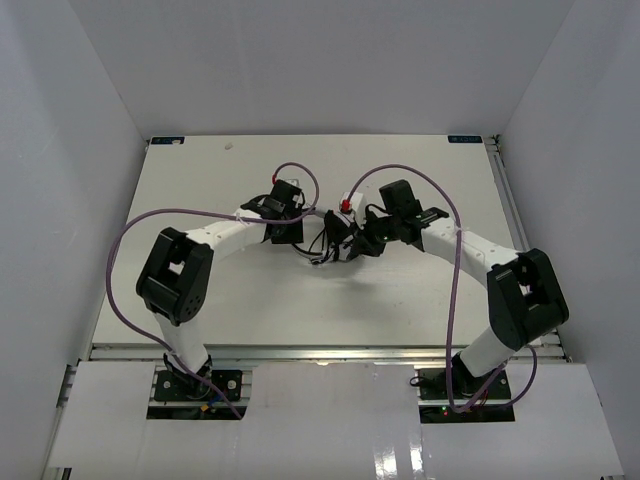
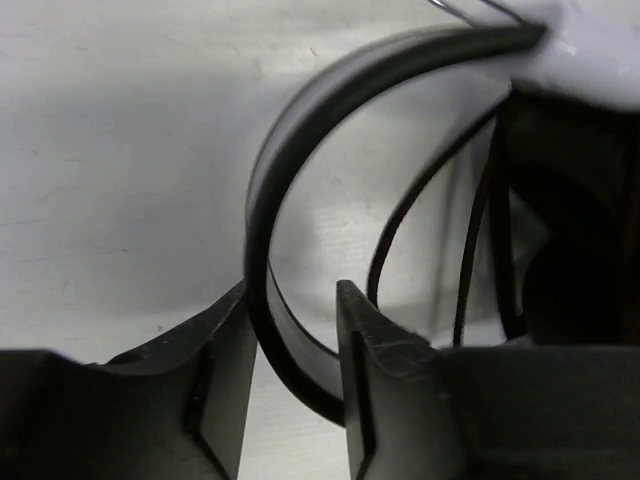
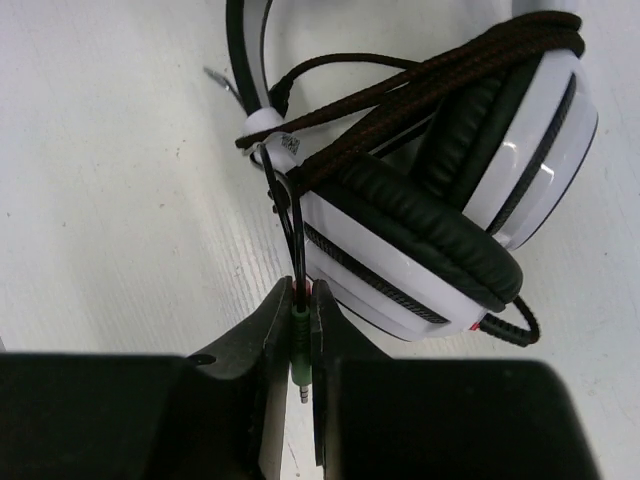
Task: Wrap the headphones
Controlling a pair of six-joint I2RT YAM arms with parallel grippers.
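Top view first: the headphones (image 1: 338, 238) sit mid-table (image 1: 200, 200), wedged between the tips of the left arm (image 1: 225, 232) and right arm (image 1: 470, 245). Honestly it's just a dark tangle with a red dot from up here, and the arms cover both sets of fingers. Purple cables (image 1: 120, 260) loop off each arm.

Left wrist cam: pretty blurry. The left gripper (image 2: 290, 325) has its blocky black fingers parted, with the headband (image 2: 262, 180) running through the gap; it looks let go rather than pinched. The band is a smooth curved strip, black outside and pale inside. A thin cord (image 2: 400, 215) loops beside it. The right side is a dark earcup, cut off and out of focus.

Right wrist cam: much sharper. The right gripper (image 3: 300, 320) is clamped tight on the green jack plug (image 3: 300, 345), metal tip poking out below. Braided black-red cable (image 3: 440, 70) crosses the glossy white earcups (image 3: 520, 160), which have soft, wrinkly black cushions (image 3: 420, 220). The headband runs off the top edge.
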